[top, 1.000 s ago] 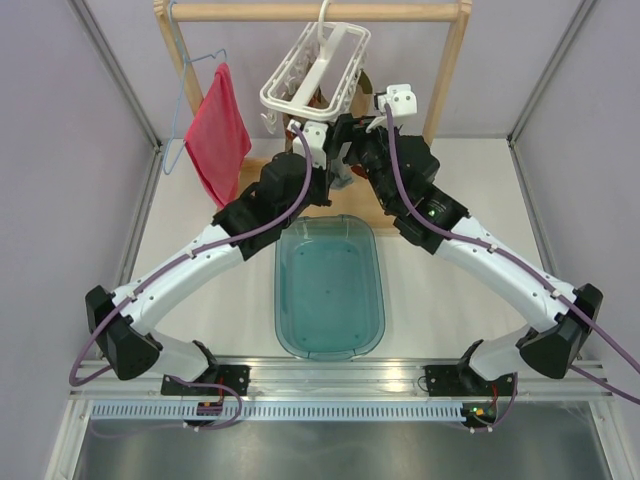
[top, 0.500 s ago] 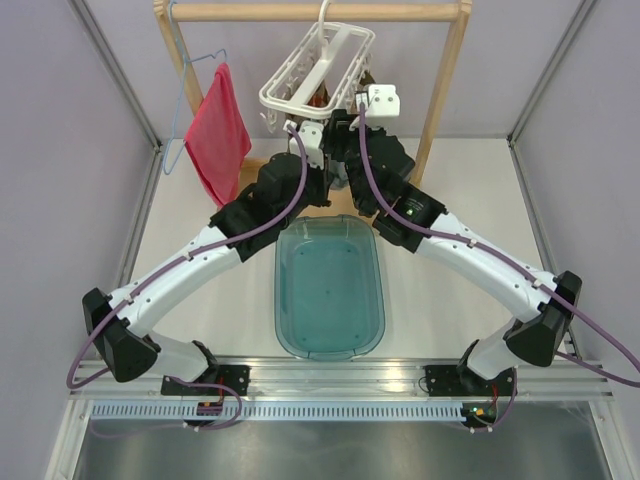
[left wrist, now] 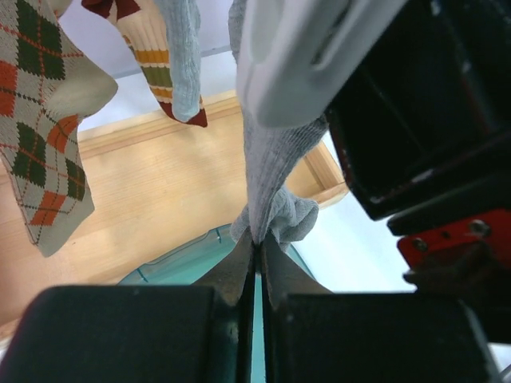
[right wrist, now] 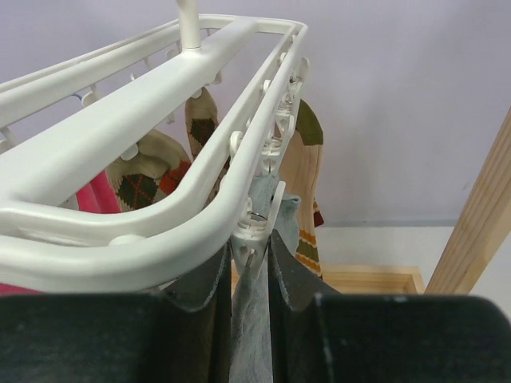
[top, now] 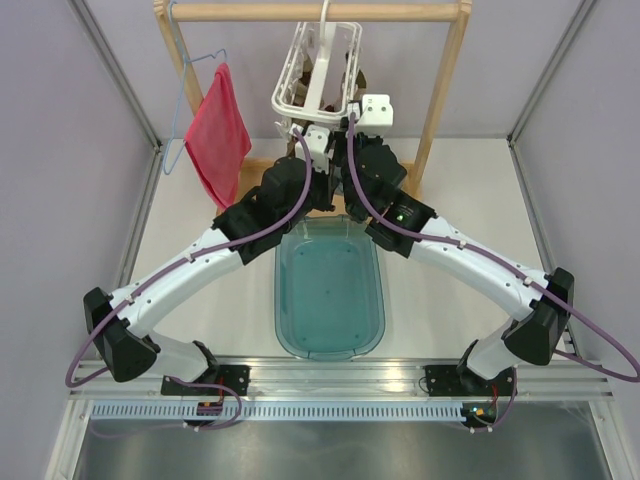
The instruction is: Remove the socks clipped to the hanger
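**A:** From above, where is the hanger?

**B:** The white clip hanger [top: 318,70] hangs by its hook from the wooden rail [top: 320,12] and is tipped steeply. The left arm [top: 200,262] and the right arm [top: 470,255] both reach up under it with their wrists close together. Their fingertips are hidden in this view. A teal basin [top: 330,290] sits on the table nearer the bases. A red cloth [top: 218,135] on a blue wire hanger [top: 178,110] hangs off to the left, apart from the arms.

**A:** And the left wrist camera?

**B:** The left gripper [left wrist: 257,254] is pressed closed, its tips pinching the low end of a grey sock [left wrist: 275,179]. The sock drops straight down into the jaws, and its toe bunches just right of the tips. Higher up it runs behind the right arm's white housing [left wrist: 311,56]. An argyle sock [left wrist: 40,120] and a striped sock [left wrist: 152,56] dangle to the upper left, clear of the fingers.

**A:** The right wrist camera?

**B:** The right gripper [right wrist: 251,267] is clamped onto the clip [right wrist: 257,217] that holds the grey sock to the frame. The frame sits just above the fingers. More argyle socks hang behind the frame.
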`<state>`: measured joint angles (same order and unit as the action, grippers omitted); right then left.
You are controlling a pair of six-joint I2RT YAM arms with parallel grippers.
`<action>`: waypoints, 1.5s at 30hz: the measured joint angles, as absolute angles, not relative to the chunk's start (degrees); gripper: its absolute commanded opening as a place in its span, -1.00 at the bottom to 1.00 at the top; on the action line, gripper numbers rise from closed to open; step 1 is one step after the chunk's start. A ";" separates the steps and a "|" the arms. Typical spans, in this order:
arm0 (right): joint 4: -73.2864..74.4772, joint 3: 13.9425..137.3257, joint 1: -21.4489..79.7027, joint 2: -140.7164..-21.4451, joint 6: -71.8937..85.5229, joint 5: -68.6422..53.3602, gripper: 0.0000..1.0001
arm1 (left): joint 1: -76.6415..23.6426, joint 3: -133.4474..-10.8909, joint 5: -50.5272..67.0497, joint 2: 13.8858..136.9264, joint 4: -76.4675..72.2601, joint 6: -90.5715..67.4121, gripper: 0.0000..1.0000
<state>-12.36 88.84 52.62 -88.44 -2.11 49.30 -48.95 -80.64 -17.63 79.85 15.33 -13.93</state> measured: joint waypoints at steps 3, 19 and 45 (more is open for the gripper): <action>-13.32 88.36 52.66 -88.44 -2.68 49.63 -0.98 | -49.01 -80.62 -17.69 79.96 15.33 -13.93 -0.95; -7.66 88.51 50.11 -84.44 -3.62 38.68 0.52 | -48.82 -80.62 -17.78 78.83 14.57 -14.39 -0.95; -1.39 92.20 44.64 -84.75 1.65 25.52 0.41 | -49.23 -80.62 -13.17 78.43 15.35 -13.65 -0.95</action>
<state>-1.39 92.20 44.64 -84.75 1.65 25.52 -49.23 -80.62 -13.17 78.43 15.35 -13.65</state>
